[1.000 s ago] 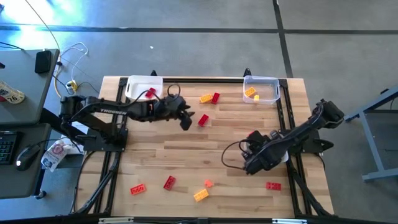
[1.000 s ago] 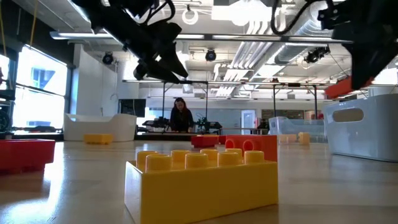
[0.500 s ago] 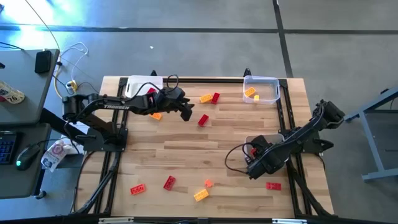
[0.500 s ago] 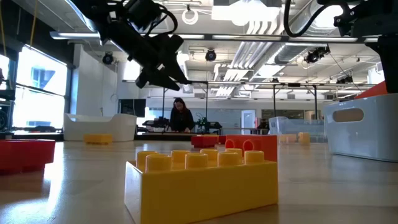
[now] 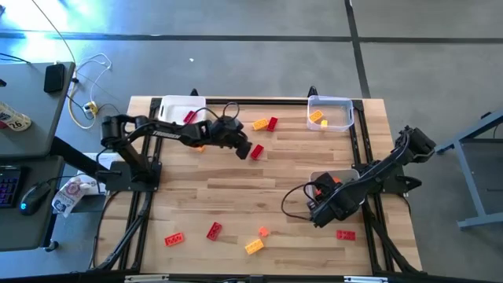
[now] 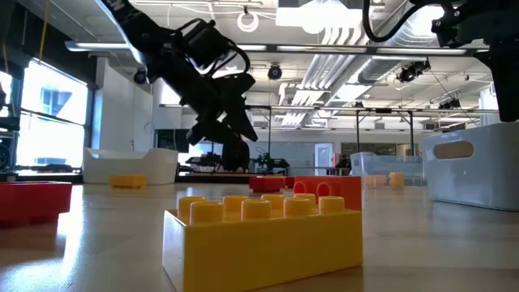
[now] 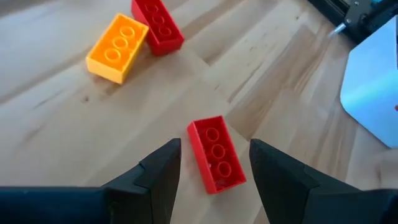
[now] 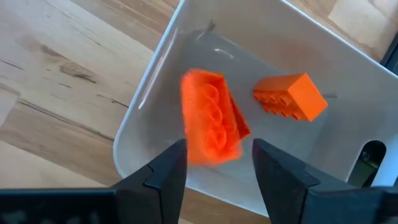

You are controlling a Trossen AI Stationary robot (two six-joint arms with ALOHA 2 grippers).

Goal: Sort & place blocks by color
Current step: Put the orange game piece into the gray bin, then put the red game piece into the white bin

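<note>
While the table (image 5: 259, 196) carries bricks scattered across its wooden top, a white tray (image 5: 174, 107) sits at its far left corner with a red block (image 5: 189, 117) at its rim. Just right of that tray, the left gripper (image 5: 245, 150) reaches over the boards, its fingers (image 7: 163, 171) spread apart and holding nothing. In the left wrist view they stand on either side of a red brick (image 7: 216, 154) lying flat on the wood, not touching it; the high view shows that same brick (image 5: 257, 152) just beside the gripper's tip. Near it, toward the far edge, an orange-yellow brick (image 5: 259, 123) and another red brick (image 5: 272, 123) lie touching each other.

Along the near edge lie a red brick (image 5: 174, 239), a second red one (image 5: 214, 230), a yellow brick (image 5: 253, 247) and a small orange piece (image 5: 263, 231) just beside it.

Farther right, a clear tray (image 5: 331, 112) at the far right corner holds yellow and orange pieces. Below it, the right gripper (image 5: 321, 206) hangs over a third white tray (image 8: 152, 93) at the table's right side. Its fingers (image 8: 163, 171) are parted, and an orange block (image 8: 211, 118), blurred, shows between them above the tray's inside, with no pad clearly on it; whether it touches the floor of the tray cannot be told. Another orange block (image 8: 290, 97) rests in the same tray. A last red brick (image 5: 345, 234) lies on the wood just beside that gripper, toward the near edge.
</note>
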